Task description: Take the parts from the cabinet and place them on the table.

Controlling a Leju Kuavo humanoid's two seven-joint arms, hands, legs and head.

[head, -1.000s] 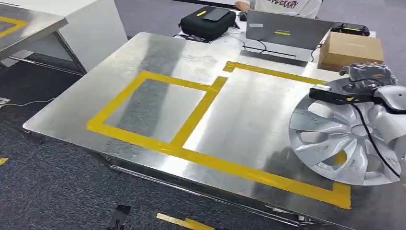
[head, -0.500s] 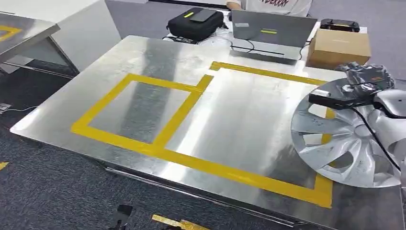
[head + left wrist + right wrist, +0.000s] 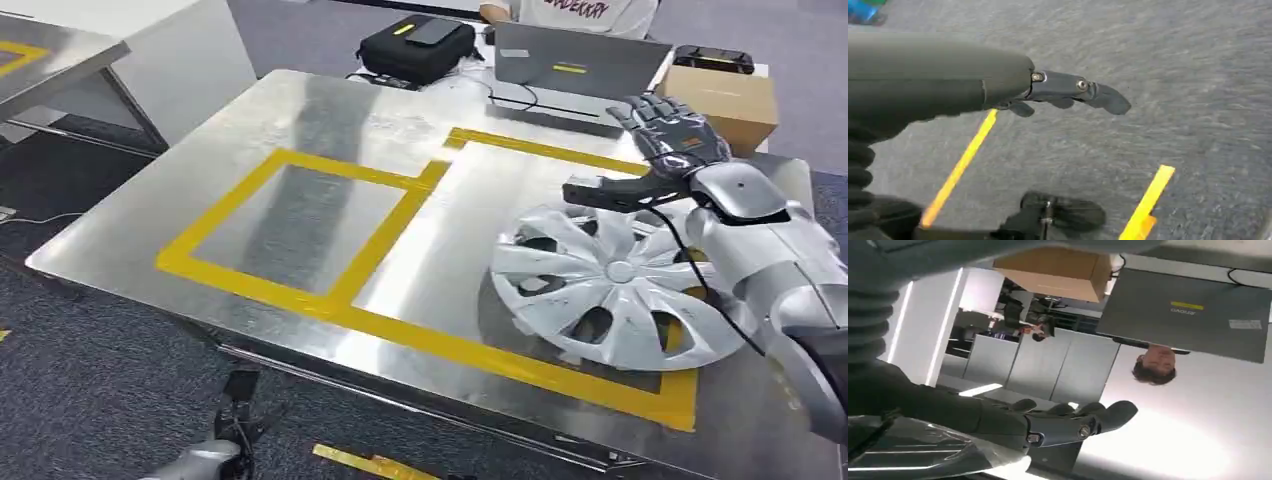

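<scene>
A silver hubcap point(image 3: 610, 285) lies on the steel table point(image 3: 300, 110), inside the larger yellow-taped rectangle point(image 3: 480, 355) at the right. My right hand point(image 3: 665, 150) hovers over the hubcap's far rim with its fingers spread and raised; its thumb point(image 3: 600, 190) stretches out just above the rim. In the right wrist view a laptop and a box show beyond that hand point(image 3: 1048, 425). My left hand point(image 3: 1068, 92) hangs low over the carpet, fingers straight, holding nothing, and it also shows at the head view's lower edge point(image 3: 215, 455).
A smaller taped rectangle point(image 3: 300, 215) marks the table's left half. At the far edge stand a grey laptop point(image 3: 580, 60), a black bag point(image 3: 415, 45) and a cardboard box point(image 3: 735, 100), with a person point(image 3: 585, 10) behind them. Another table point(image 3: 60, 50) stands at far left.
The hubcap has come left and down from the right edge and now lies on the table. My right hand's fingers have spread apart above its far rim.
</scene>
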